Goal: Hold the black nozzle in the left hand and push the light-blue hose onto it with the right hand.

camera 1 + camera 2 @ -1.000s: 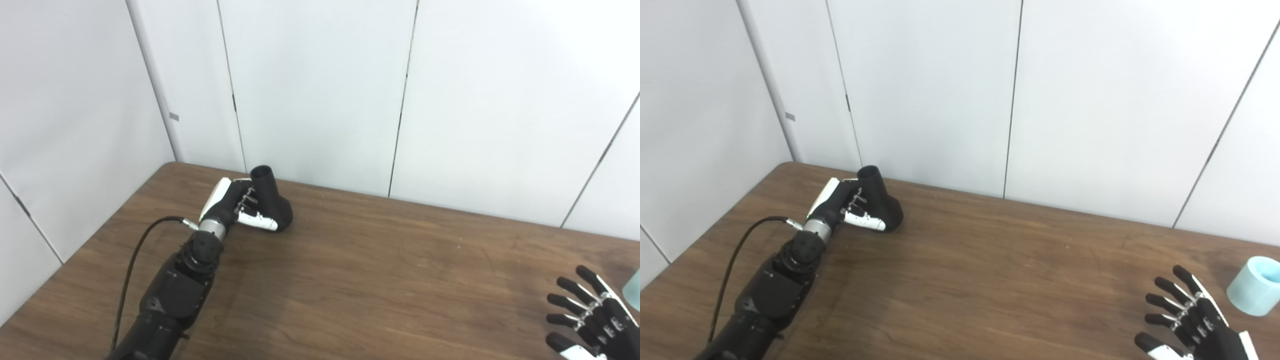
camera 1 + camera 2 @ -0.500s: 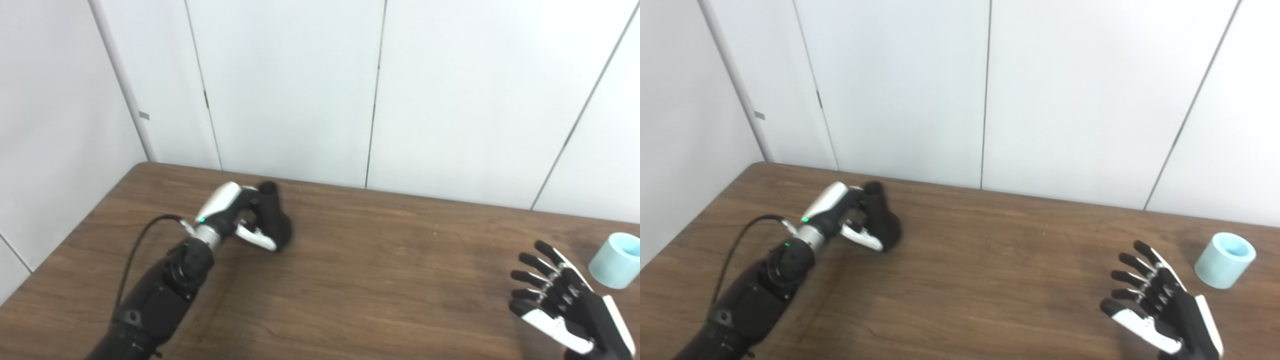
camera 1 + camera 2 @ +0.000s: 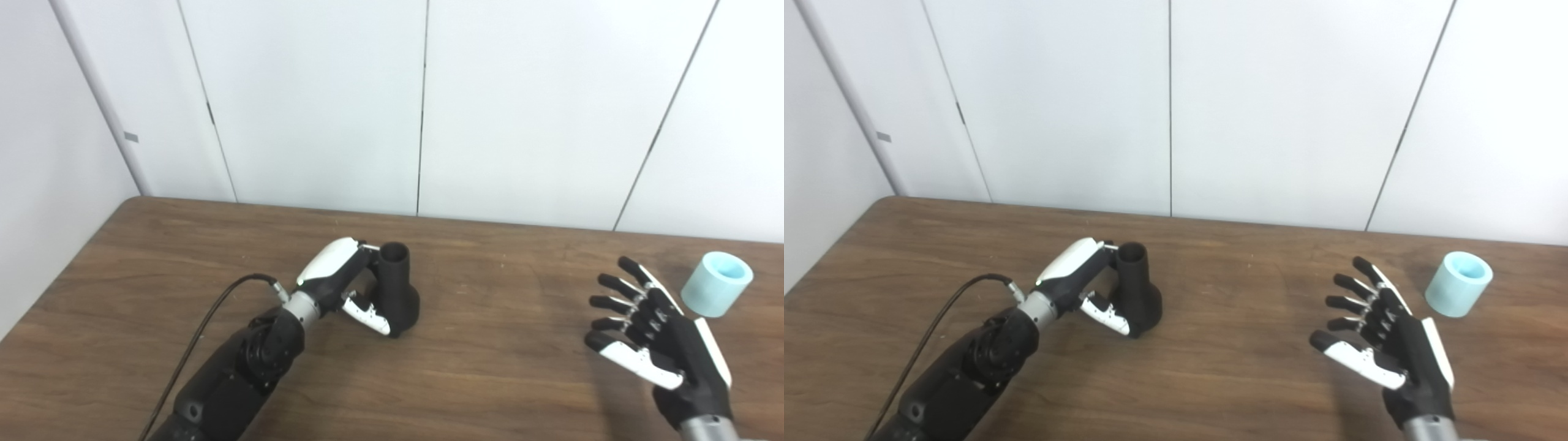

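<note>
The black nozzle stands upright on the brown table, narrow open end up, flared base down. My left hand is shut on it from the left, thumb against its base. The light-blue hose piece, a short cylinder, lies at the far right of the table; it also shows in the right eye view. My right hand is open with fingers spread, palm to the left, left of and nearer to me than the hose, apart from it.
The brown wooden table is backed by white wall panels close behind its far edge. A black cable runs along my left forearm. A white wall also stands along the table's left side.
The camera has turned right. My left hand has carried the nozzle from the back left toward the table's middle. My right hand has stayed roughly in place, still open.
</note>
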Robot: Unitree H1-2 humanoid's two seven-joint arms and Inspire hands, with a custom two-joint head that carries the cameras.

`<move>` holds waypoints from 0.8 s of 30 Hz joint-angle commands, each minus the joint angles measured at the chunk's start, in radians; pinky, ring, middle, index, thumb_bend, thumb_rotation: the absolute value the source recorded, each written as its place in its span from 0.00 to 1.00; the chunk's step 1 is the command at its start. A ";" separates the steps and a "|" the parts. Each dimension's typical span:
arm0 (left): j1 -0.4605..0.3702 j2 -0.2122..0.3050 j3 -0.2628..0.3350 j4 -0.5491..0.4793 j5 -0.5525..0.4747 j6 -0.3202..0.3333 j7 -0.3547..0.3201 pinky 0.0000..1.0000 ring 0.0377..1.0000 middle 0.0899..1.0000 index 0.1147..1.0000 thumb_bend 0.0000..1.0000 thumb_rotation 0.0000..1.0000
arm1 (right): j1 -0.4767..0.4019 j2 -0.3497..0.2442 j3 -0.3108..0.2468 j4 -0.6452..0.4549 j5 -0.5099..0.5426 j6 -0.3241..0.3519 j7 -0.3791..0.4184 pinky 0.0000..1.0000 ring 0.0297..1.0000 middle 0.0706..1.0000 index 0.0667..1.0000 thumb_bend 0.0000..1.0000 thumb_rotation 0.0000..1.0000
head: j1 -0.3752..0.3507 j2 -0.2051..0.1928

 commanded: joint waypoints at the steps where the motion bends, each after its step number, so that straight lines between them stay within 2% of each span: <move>1: 0.049 -0.034 -0.066 0.007 0.002 -0.011 -0.109 1.00 0.62 0.44 0.42 0.53 0.00 | -0.032 0.002 -0.001 -0.043 -0.010 -0.023 -0.012 0.55 0.70 0.79 0.89 0.75 0.28 | -0.004 0.002; 11: 0.065 -0.080 -0.102 -0.011 -0.013 -0.042 -0.141 1.00 0.60 0.45 0.41 0.53 0.00 | -0.039 0.013 0.005 -0.057 -0.014 -0.011 -0.018 0.55 0.69 0.78 0.89 0.75 0.30 | -0.054 0.012; 24: 0.078 -0.105 -0.156 -0.059 0.003 -0.004 -0.175 1.00 0.59 0.45 0.41 0.53 0.00 | -0.046 0.017 0.009 -0.073 -0.032 0.009 -0.031 0.56 0.70 0.79 0.89 0.75 0.29 | -0.100 0.021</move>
